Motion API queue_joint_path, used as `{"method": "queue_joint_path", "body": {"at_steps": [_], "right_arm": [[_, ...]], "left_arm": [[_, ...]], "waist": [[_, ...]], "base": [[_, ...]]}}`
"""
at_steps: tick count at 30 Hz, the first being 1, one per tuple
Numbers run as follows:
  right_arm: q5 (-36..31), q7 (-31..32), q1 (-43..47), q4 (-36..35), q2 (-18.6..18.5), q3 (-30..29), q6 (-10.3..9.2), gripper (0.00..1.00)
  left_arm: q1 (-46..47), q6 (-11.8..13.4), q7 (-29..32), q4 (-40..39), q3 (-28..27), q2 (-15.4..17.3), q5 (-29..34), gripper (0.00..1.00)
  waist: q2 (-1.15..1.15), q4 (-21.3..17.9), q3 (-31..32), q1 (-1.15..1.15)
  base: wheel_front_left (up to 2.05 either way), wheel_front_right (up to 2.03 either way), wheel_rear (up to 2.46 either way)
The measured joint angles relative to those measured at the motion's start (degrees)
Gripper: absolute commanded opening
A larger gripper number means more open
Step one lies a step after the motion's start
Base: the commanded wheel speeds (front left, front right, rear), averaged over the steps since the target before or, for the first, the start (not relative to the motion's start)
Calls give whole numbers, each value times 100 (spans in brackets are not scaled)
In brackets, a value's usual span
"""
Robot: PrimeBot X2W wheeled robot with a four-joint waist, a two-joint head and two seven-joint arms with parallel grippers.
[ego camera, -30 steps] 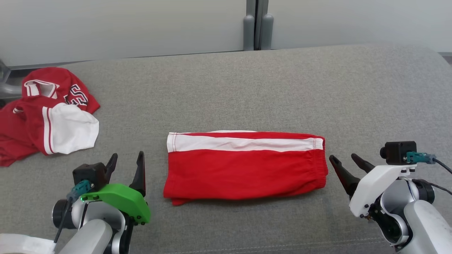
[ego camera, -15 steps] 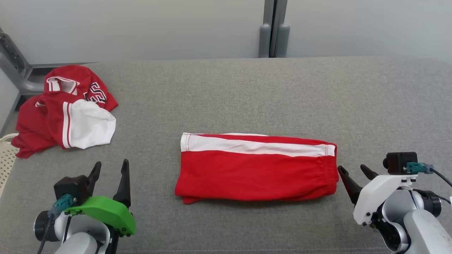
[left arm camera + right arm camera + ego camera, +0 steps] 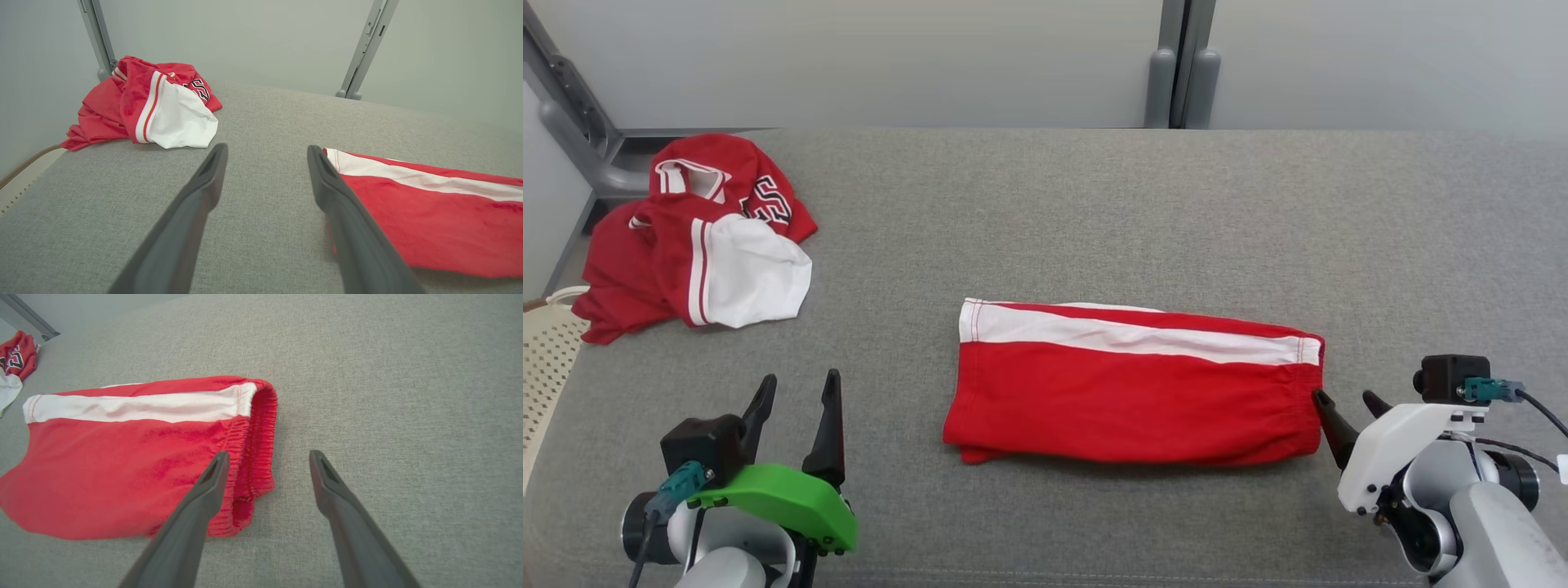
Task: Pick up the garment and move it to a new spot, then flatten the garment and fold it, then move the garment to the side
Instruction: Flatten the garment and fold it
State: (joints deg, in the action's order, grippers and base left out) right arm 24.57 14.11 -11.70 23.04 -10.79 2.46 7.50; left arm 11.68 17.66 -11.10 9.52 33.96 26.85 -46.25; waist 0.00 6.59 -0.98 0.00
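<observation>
Grey fabric counter (image 3: 1094, 204) carries folded red shorts (image 3: 1135, 400) between the left end effector (image 3: 800, 377) and right end effector (image 3: 1342, 395), both spread open and empty, with a crumpled jersey (image 3: 698, 237) at far left.

I see a grey fabric-covered counter (image 3: 1094, 212) under even light, a plain pale wall (image 3: 890, 57) behind it with a grey upright post (image 3: 1184, 73), and a cream perforated basket (image 3: 543, 359) at its left edge.
</observation>
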Motion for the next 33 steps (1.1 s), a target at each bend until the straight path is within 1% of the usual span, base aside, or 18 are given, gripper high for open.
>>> {"method": "queue_joint_path", "body": {"at_steps": [4,8,16,23,26,30,31,32,33], "right_arm": [[79,-171,-135,104,45,-88,0,100],[152,-210,-185,162,65,-127,0,100],[263,-165,-321,747,42,-263,0,100],[690,-45,-759,1378,55,-357,-1,100],[980,53,-915,1569,42,-266,0,100],[1246,88,-1039,1724,-85,-80,0,100],[1334,90,-1065,1758,-103,-31,0,84],[1397,107,-1094,1780,-131,36,0,60],[1458,144,-1115,1782,-169,118,-1,47]], "left_arm": [[1,5,0,-59,43,-22,37,100],[1,10,1,-121,67,-33,43,100],[12,26,31,-191,103,-27,53,100],[107,26,42,-201,129,-57,64,100],[137,25,36,-185,140,-77,89,100],[172,25,15,-158,149,-92,94,100],[179,25,10,-151,149,-92,94,100],[185,25,10,-145,149,-92,94,100],[187,25,9,-141,148,-92,94,100]], "waist": [[0,103,-52,0],[0,191,-87,0],[0,410,-222,0],[0,568,-403,0],[0,633,-458,0],[0,701,-503,0],[0,712,-508,0],[0,719,-511,0],[0,724,-512,0]], "base": [[0,0,0],[0,0,0],[0,0,0],[0,0,0],[0,0,0],[0,0,0],[0,0,0],[0,0,0],[0,0,0]]}}
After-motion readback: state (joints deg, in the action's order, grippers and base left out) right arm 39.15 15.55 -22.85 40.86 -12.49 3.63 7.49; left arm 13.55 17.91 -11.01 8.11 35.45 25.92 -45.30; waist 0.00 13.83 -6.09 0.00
